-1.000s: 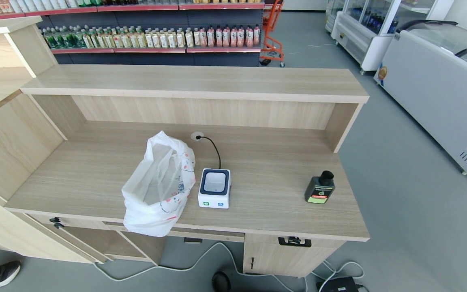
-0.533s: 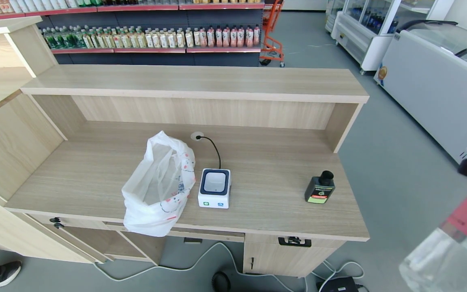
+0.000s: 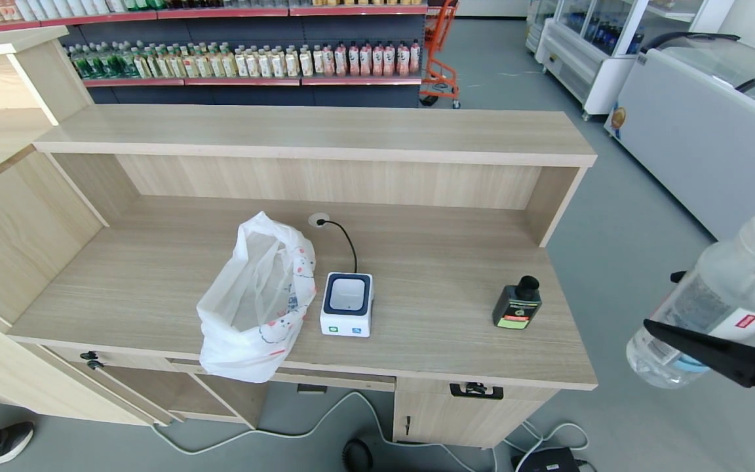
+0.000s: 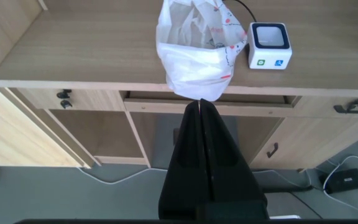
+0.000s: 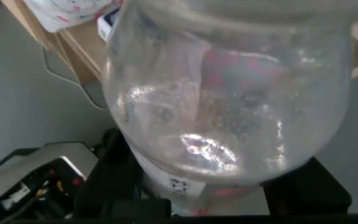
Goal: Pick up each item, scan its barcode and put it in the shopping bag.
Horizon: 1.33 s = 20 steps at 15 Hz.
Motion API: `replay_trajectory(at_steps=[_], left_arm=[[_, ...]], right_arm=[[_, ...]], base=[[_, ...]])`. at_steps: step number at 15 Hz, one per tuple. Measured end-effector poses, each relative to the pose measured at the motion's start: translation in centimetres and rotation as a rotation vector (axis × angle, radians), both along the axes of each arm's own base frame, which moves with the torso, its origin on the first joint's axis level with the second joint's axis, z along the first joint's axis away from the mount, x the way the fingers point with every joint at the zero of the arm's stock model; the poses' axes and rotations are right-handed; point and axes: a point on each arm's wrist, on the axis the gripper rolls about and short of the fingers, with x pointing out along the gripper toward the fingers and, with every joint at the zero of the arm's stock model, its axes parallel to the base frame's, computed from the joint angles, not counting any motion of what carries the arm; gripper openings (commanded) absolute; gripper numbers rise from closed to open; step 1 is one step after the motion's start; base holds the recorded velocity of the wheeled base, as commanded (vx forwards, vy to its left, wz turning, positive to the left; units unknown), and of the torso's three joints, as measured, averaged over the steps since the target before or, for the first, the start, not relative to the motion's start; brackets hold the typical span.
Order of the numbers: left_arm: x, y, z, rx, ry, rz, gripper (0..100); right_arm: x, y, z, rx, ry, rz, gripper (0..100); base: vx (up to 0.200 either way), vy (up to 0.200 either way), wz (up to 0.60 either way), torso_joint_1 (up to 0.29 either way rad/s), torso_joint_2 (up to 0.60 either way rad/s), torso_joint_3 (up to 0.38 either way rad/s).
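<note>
The clear bottle (image 3: 725,288) is being gripped by the right claw (image 3: 662,301) off the table's (image 3: 417,262) right edge, tilted, presumably for presenting to the scanner (image 3: 347,303). The left claw (image 4: 201,106) is being held closed and empty before the front edge.

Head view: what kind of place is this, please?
Probably a small shop's checkout: a scanner on the counter, shelves of drinks behind it, and freezers at the right.

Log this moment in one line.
right pincer: shut on water bottle, right of counter | left pincer: shut | dark bottle: on counter | scanner: beside shopping bag
</note>
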Motion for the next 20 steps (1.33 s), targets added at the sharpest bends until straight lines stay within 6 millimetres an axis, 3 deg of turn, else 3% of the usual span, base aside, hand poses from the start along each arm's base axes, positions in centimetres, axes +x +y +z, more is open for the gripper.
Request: replay_trajectory(at_steps=[3,9,18,20], left_arm=[[0.0,0.0,0.0,0.0,0.0,0.0,0],[0.0,0.0,0.0,0.0,0.0,0.0,0],[0.0,0.0,0.0,0.0,0.0,0.0,0],[0.0,0.0,0.0,0.0,0.0,0.0,0]], right_arm=[[1.2,-0.6,-0.2,-0.117,-0.065,-0.158,0],[3.7,-0.8,-2.1,-0.263,-0.106,-0.196,0],[4.2,-1.2,-2.9,-0.288,-0.073,-0.213,0],[4.2,-1.2,-3.0,-0.288,-0.072,-0.212,0]], base=[[0.0,0.0,0.0,0.0,0.0,0.0],[0.0,0.0,0.0,0.0,0.0,0.0],[0.0,0.0,0.0,0.0,0.0,0.0],[0.0,0.2,0.0,0.005,0.0,0.002]])
